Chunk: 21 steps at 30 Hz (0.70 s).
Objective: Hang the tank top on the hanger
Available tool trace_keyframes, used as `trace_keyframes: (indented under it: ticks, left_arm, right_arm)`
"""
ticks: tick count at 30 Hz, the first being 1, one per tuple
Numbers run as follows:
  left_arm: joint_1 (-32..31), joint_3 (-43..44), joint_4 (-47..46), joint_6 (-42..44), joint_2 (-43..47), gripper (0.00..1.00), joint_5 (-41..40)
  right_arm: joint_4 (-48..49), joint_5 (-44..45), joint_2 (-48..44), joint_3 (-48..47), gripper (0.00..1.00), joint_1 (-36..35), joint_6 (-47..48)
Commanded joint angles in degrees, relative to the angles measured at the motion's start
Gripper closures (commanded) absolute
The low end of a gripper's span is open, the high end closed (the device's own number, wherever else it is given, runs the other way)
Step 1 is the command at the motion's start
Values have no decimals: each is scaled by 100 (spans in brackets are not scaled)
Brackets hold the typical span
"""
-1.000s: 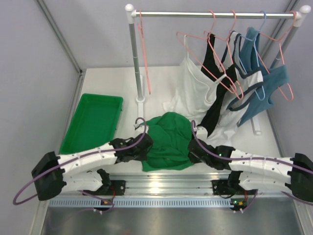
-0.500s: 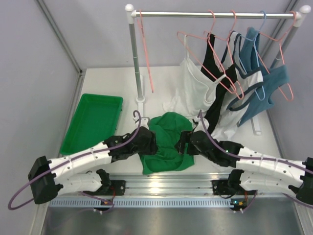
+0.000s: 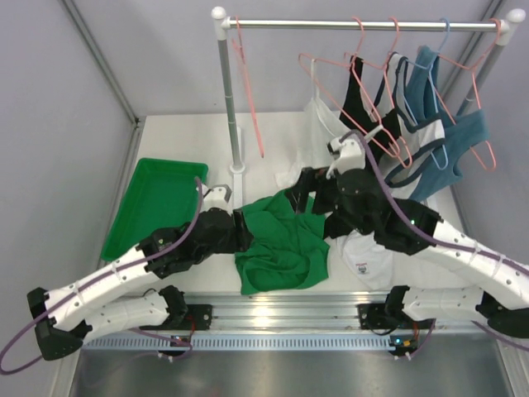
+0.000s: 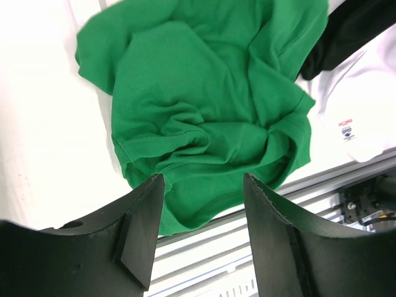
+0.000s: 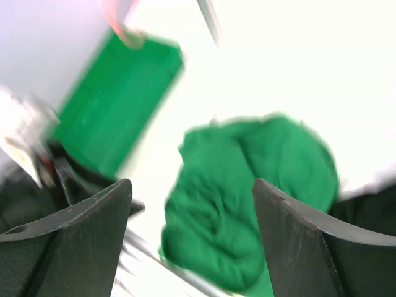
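The white surface (image 3: 190, 136) carries a rail (image 3: 331, 25) across the top of the frame. The tank top (image 3: 281, 248) lies crumpled at lower centre, near the front edge. The left hand (image 4: 201, 229) hangs over it, fingers apart and holding nothing. The right hand (image 5: 192, 238) is likewise apart and empty. The fabric looks light, soft and limp, so take hold at a strap or neckline edge, not the bulk. A bare hanger (image 3: 250, 99) hangs at upper left of centre.
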<state>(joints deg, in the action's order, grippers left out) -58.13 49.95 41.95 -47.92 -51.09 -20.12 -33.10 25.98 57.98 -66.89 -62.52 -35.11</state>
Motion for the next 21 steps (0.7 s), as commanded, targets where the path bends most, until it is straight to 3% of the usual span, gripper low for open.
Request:
trace_keyframes:
  ticks: [1,7,11,17,21]
  left_arm:
    - [3,357,375,90,222,41,-264]
    - [3,550,489,160,354,41,-256]
    - [3,585,437,222,372,41,-229]
    - [3,682,480,327,328,41,-273]
    - [3,691,507,354,319,41,-282]
  right_arm:
    - [84,268,738,-1332,21,249,1242]
    - [-116,-1015,2664,-4030,22,1320,2254]
    - [-240,-1305,3781,-5751,20,1471,2737]
    - [-92,-1306,4775,-6670,19,1489,2957]
    - [14,-991,5021,-6670,29,1489,3045]
